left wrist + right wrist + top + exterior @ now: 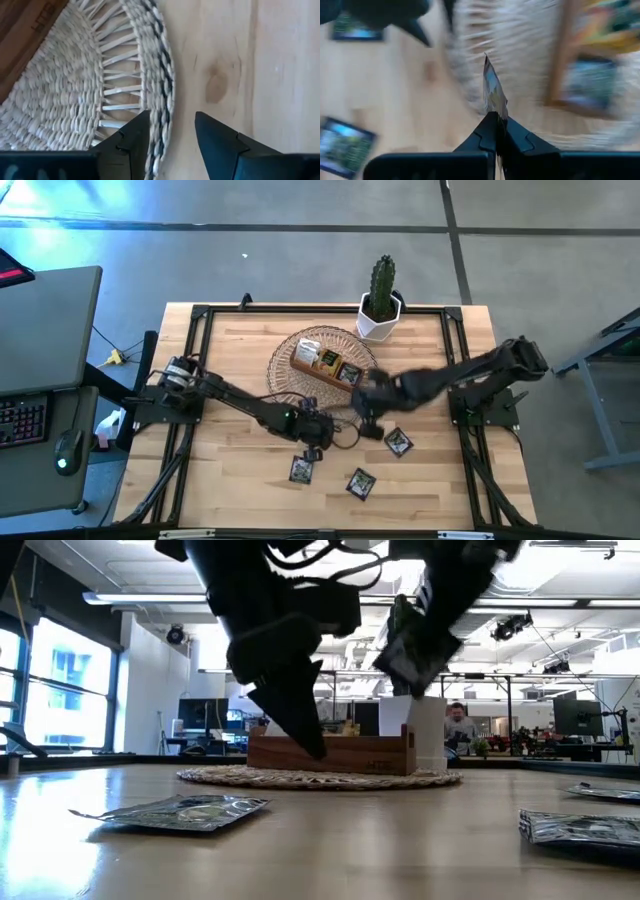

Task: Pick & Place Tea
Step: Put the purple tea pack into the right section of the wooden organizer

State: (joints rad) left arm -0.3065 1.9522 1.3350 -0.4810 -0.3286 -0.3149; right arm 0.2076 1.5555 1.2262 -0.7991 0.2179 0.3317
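While a small flat tea-bag packet point(493, 92) stands edge-on, clenched between the right arm's jaws point(498, 120) above the edge of the round woven wicker mat point(322, 362), three more dark foil packets lie flat on the light wooden desk point(230, 480): one point(301, 469) near the front below the left arm, one point(361, 482) beside it, and one point(398, 442) under the right arm. Further packets sit in the brown wooden compartment box point(328, 366) on the mat. At the mat's rim, the left arm's jaws point(172, 131) stand apart and hold nothing. Behind the mat stands a green cactus in a white pot point(381, 302).
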